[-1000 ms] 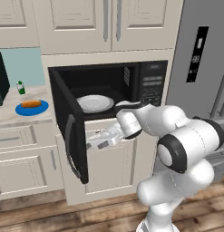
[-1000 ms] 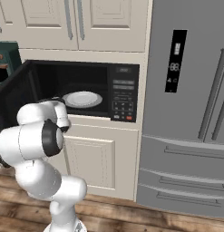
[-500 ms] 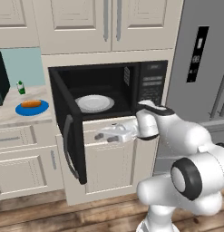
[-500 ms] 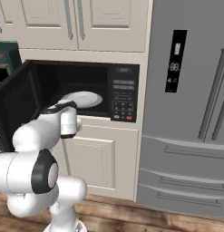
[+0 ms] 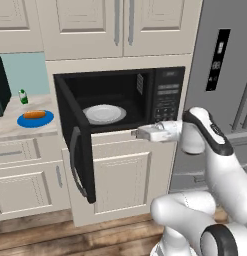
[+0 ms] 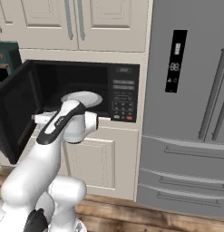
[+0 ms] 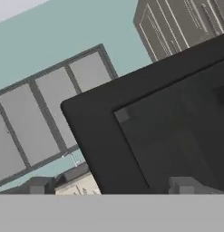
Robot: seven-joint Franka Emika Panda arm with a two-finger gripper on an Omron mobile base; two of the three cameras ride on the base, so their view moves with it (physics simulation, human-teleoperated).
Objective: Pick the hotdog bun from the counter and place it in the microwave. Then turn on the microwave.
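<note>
The hotdog bun [image 5: 34, 114] lies on a round blue plate [image 5: 35, 119] on the counter [image 5: 7, 131], far left of the arm. The microwave [image 5: 120, 100] stands open, its door [image 5: 75, 145] swung out to the left, with a white plate [image 5: 104, 113] inside. My gripper [image 5: 136, 133] hovers level at the oven's lower front edge, pointing left toward the door, and it is open and holds nothing. From the other side the gripper [image 6: 37, 118] sits just before the cavity of the microwave [image 6: 86, 90]. The hand view has the dark door [image 7: 168, 127] ahead of my gripper [image 7: 111, 186], whose fingertips [image 7: 38, 188] are wide apart.
A dark green box-shaped appliance [image 5: 1, 92] and a small green bottle [image 5: 23, 96] stand on the counter behind the bun. The steel fridge [image 6: 190, 113] fills the right side. Cream cabinet doors [image 5: 120, 180] sit below the oven, and the swung-out door stands between arm and counter.
My gripper has drifted right and slightly up, away from the door's edge to the oven's front. The elbow swung out to the right. Bun, plates and door stayed put.
</note>
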